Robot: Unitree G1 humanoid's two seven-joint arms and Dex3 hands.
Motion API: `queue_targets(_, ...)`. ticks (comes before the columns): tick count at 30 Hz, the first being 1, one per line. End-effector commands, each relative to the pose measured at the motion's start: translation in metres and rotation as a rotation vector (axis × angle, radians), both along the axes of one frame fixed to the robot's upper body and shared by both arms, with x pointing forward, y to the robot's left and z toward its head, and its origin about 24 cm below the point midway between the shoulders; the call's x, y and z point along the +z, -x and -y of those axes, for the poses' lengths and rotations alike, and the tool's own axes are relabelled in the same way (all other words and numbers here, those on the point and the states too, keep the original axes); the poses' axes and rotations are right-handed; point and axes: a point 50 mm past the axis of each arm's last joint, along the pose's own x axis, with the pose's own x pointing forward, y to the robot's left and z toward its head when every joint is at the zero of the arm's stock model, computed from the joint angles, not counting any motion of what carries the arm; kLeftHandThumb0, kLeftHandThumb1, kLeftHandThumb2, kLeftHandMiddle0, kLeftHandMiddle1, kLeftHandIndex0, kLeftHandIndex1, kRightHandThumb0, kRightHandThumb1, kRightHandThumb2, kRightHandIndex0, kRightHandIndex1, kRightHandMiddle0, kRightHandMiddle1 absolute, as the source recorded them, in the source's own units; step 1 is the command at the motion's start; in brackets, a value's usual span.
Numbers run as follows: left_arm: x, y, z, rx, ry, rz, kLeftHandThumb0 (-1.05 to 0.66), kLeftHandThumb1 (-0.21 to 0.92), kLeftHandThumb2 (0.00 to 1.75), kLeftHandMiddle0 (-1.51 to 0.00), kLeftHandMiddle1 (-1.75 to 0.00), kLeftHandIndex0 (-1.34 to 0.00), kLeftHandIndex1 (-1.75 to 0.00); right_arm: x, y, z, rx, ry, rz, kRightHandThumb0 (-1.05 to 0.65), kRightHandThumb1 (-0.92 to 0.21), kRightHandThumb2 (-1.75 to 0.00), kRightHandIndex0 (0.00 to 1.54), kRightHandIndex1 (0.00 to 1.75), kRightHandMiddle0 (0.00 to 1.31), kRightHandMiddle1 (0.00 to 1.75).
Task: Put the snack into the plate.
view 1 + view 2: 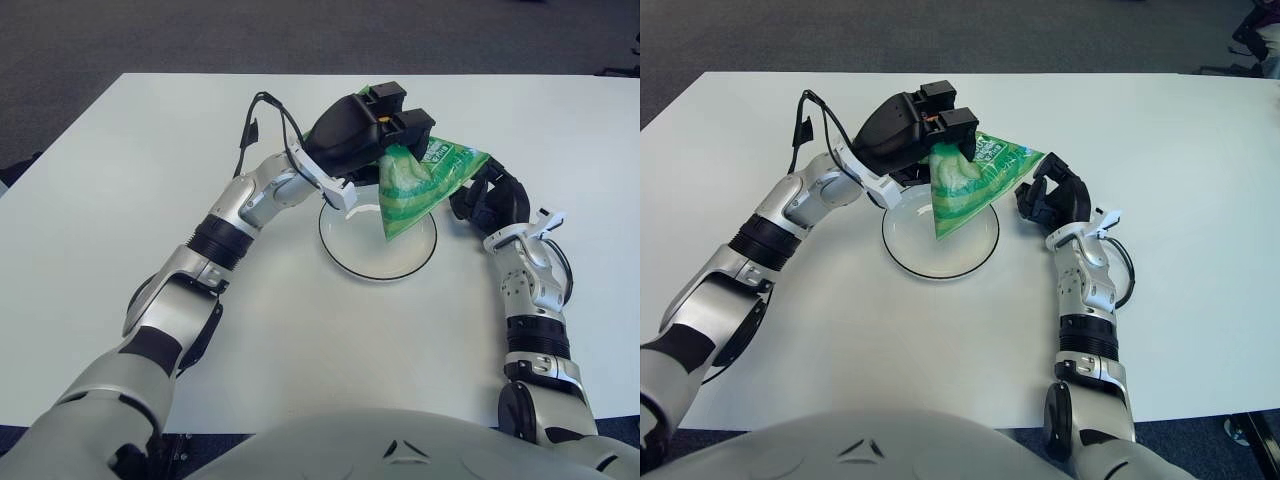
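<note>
The left hand [385, 125], clamped on the green triangular foil snack bag [420, 185], holds it over the round white black-rimmed plate [345, 255] below; released now, the bag may snag the half-curled, empty right hand [492, 198] beside it.

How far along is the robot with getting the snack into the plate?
Done: the left hand has picked up the green snack bag and holds it over the plate. In hand: the bag hangs with its lower corner pointing into the plate, not yet released. Left: lower it and let go. The right hand shows just right of the plate.
</note>
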Motion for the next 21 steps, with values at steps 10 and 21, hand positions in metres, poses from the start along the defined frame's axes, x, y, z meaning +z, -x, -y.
queue_targets(10,0.0,0.001,0.01,-0.045,-0.015,-0.069,0.56,0.1,1.58,-0.79,-1.75,-1.04,-1.75,-0.033,0.015,-0.004,-0.061,-0.129,-0.209,-0.52,-0.22,-1.44,1.38,1.75,0.7,1.75)
queue_targets(21,-0.006,0.009,0.016,-0.076,-0.06,-0.166,0.56,0.1,1.58,-0.79,-1.75,-1.04,-1.75,-0.035,0.013,-0.001,-0.068,-0.139,-0.227,-0.52,-0.21,-1.44,1.35,1.75,0.7,1.75)
